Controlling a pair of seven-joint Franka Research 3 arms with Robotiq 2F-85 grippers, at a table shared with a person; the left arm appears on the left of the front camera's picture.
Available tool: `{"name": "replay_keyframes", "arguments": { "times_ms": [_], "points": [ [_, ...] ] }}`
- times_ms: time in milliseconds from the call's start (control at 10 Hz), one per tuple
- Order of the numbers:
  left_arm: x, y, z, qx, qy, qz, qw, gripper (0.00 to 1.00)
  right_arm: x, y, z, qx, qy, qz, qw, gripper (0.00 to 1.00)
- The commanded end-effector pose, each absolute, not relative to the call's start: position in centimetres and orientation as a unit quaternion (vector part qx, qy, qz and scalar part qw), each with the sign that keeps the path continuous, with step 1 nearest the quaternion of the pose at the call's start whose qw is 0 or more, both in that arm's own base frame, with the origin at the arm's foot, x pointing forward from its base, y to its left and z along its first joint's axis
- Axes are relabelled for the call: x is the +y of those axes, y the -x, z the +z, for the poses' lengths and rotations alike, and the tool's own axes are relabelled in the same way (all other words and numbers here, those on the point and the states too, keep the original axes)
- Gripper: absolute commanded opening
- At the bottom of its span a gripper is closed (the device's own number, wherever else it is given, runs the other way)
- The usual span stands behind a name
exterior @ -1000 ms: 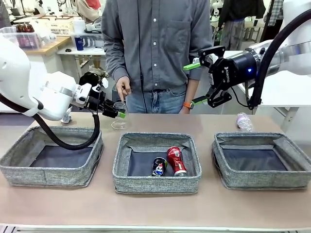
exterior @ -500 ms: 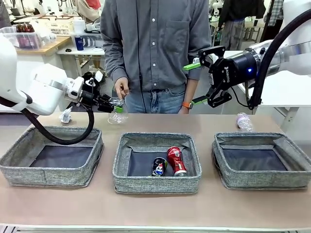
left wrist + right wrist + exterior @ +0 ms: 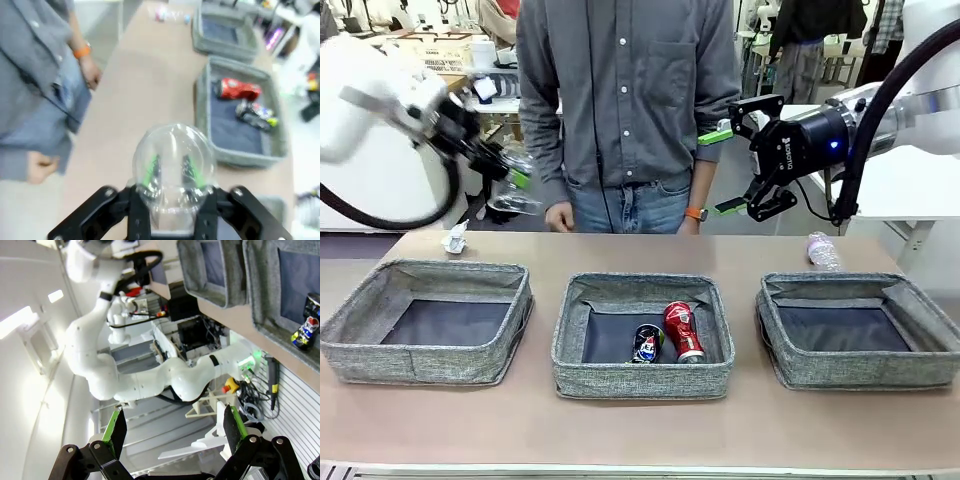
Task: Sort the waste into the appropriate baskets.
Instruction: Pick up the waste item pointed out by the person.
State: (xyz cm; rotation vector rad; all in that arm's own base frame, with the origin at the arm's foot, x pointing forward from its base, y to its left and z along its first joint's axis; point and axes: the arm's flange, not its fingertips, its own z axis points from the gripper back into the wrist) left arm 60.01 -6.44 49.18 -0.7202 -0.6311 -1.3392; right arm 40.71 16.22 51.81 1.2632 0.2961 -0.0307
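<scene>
Grip on the clear plastic cup [image 3: 510, 198] by the left gripper [image 3: 518, 178], jaws drawn in partway against its wall; cup tilted, up in the air over the far left part of the table [image 3: 640, 430], higher than and beyond the left basket [image 3: 420, 372]. In the wrist view the cup [image 3: 175, 145] juts out between the fingers, green pads [image 3: 150, 172] showing through the clear plastic.

The right gripper [image 3: 722, 172] hangs high over the far right side, jaws spread wide, nothing between them; it looks the same from its own camera [image 3: 175, 427].

The red drink can [image 3: 683, 330] and dark blue can [image 3: 646, 343] lie side by side in the middle basket [image 3: 640, 382]; the crumpled white paper wad [image 3: 454, 240] sits on the table just beyond the left basket; the small clear bottle [image 3: 823, 250] lies on its side just beyond the right basket [image 3: 860, 375]. The person's hand [image 3: 560, 215] hangs at the far edge, near the cup but apart from it.
</scene>
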Motion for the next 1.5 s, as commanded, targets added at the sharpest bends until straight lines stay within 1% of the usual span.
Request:
{"name": "replay_keyframes", "arguments": {
  "times_ms": [0, 100, 200, 300, 600, 700, 800, 900, 1000, 1100, 1200, 1300, 1400],
  "points": [
    [-7.3, -59.7, 52.5, -0.173, 0.323, -0.627, 0.687, 0.24, 16.1, -40.8, 51.9, 0.133, -0.588, -0.002, 0.797, 1.0],
    [-7.8, -59.4, 53.1, -0.127, 0.36, -0.622, 0.684, 0.24, 16.1, -40.8, 51.9, 0.133, -0.588, -0.002, 0.797, 1.0],
    [-7.9, -59.1, 52.7, -0.096, 0.372, -0.624, 0.681, 0.24, 16.1, -40.8, 51.9, 0.133, -0.588, -0.002, 0.797, 1.0],
    [-7.1, -57.8, 53.5, -0.18, 0.323, -0.617, 0.695, 0.24, 16.1, -40.8, 51.9, 0.133, -0.588, -0.002, 0.797, 1.0],
    [-7.1, -57.8, 53.5, -0.18, 0.323, -0.617, 0.695, 0.24, 16.1, -40.8, 51.9, 0.133, -0.588, -0.002, 0.797, 1.0],
    [-7.2, -58.3, 53.5, -0.157, 0.33, -0.616, 0.698, 0.24, 16.1, -40.8, 51.9, 0.133, -0.588, -0.002, 0.797, 1.0],
    [-8.4, -57.2, 55.8, -0.065, 0.329, -0.604, 0.723, 0.24, 16.2, -40.7, 51.8, 0.138, -0.588, -0.014, 0.797, 1.0],
    [-10.3, -54.9, 59.6, -0.057, 0.329, -0.612, 0.717, 0.24, 13.6, -40.3, 53.0, 0.067, -0.575, -0.035, 0.814, 1.0],
    [-12.2, -52.4, 62.8, -0.074, 0.325, -0.633, 0.698, 0.24, 10.8, -40.1, 53.3, 0.035, -0.576, -0.04, 0.815, 1.0],
    [-14.6, -49.5, 65.5, -0.037, 0.334, -0.665, 0.667, 0.24, 7.2, -39.7, 53.0, 0.014, -0.576, -0.049, 0.816, 1.0],
    [-16.8, -48.0, 67.3, -0.025, 0.314, -0.636, 0.705, 0.24, 3.9, -39.3, 52.5, -0.013, -0.582, -0.07, 0.81, 1.0],
    [-19.8, -46.7, 68.5, 0.006, 0.308, -0.564, 0.766, 0.24, 0.9, -38.7, 51.9, -0.037, -0.604, -0.092, 0.79, 1.0],
    [-23.3, -45.3, 69.3, 0.016, 0.27, -0.514, 0.814, 0.24, -1.1, -38.1, 50.8, -0.057, -0.62, -0.105, 0.776, 1.0]
  ]
}}
